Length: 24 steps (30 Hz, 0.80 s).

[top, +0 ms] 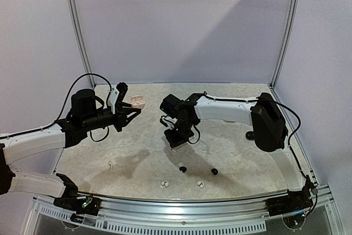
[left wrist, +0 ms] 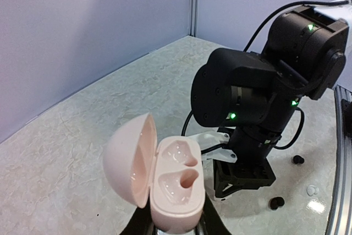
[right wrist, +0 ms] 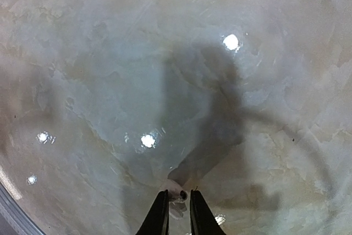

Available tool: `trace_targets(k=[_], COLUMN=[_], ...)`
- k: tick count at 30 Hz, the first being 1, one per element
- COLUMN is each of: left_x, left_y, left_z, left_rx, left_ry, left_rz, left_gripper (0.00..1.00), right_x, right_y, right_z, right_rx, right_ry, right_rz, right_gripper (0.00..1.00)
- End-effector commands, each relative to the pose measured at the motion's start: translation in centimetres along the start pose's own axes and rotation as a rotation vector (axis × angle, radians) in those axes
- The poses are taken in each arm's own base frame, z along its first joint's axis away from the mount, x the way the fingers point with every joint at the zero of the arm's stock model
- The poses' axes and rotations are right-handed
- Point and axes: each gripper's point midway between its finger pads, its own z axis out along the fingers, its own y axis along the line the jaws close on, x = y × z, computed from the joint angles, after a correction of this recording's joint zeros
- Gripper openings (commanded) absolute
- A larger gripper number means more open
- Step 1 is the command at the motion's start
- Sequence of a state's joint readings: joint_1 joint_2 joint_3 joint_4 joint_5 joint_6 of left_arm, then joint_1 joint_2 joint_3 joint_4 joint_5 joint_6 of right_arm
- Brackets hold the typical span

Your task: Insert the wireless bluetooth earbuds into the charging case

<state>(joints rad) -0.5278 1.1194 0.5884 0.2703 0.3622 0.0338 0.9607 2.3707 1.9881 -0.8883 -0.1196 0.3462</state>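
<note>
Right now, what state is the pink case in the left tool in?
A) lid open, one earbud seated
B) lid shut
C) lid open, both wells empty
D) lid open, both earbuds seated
C: the left wrist view shows the charging case gripped in the left tool with its lid swung back and both wells bare pink, with no earbud in either.
</note>
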Motion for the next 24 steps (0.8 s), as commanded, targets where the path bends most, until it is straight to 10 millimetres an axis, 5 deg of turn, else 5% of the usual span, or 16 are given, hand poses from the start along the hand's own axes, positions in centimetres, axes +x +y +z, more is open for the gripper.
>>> trace_targets(k=[1,24], left_x=[-0.5,-0.3], left_y=[-0.5,-0.5], left_z=[0.2,0.1], left_rx=[0.017,0.016], left_ry=[-0.005,-0.004], left_rz=[0.017,0.023], left_gripper=[0.0,0.0], right_x=[0.3,0.7], right_y=[0.1,1.8], right_z=[0.9,1.8], right_rx=[-0.021,-0.055], right_ry=[0.013,0.015], right_rz=[-0.005,-0.055], right_gripper=[0.16,0.28])
